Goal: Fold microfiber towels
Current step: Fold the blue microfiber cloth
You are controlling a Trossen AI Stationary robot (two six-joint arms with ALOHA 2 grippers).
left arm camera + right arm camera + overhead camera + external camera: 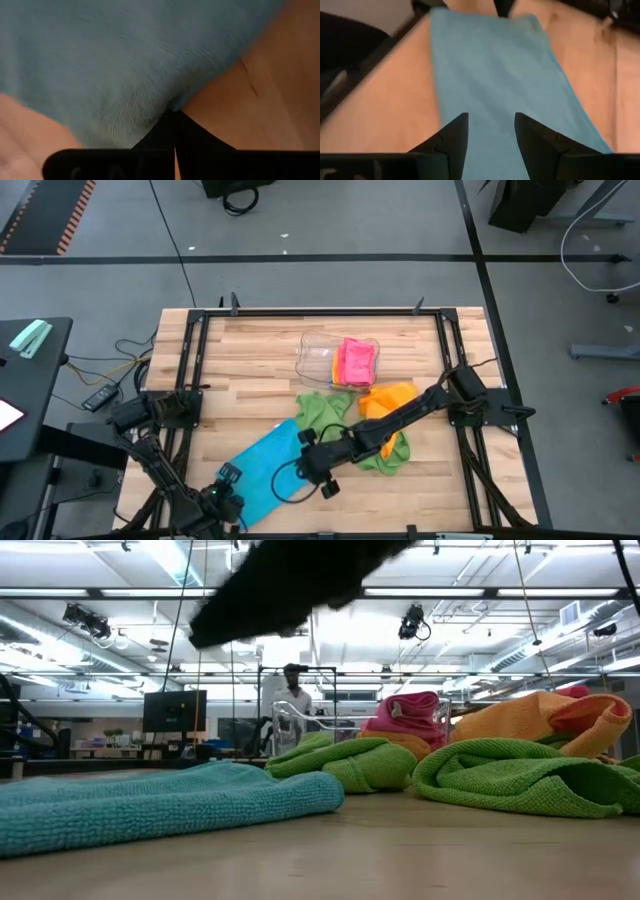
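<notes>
High view first: I have the blue towel (265,467) lying flat and long on the wooden table (250,365), running from the near edge by the left arm up toward the middle. My left gripper (232,502) sits at that towel's near corner, and in the left wrist view its two dark fingers (161,137) are pressed together with the blue edge pinched at their tips, so it is clamped on the cloth. My right gripper (312,465) reaches across from the right side and hangs over the far end of the blue towel; in the right wrist view its fingers (452,135) stand apart with the blue cloth showing between them, and nothing is held.

Beyond that, two green towels lie crumpled near the table's middle, one (322,410) just beside the blue towel's far end, the other (388,455) under the right arm. An orange towel (390,398) is bunched between them, touching both. A pink towel (357,361) rests in the clear plastic tray (318,358) toward the far edge.

In the low view a person (293,690) stands in the room behind the table.
</notes>
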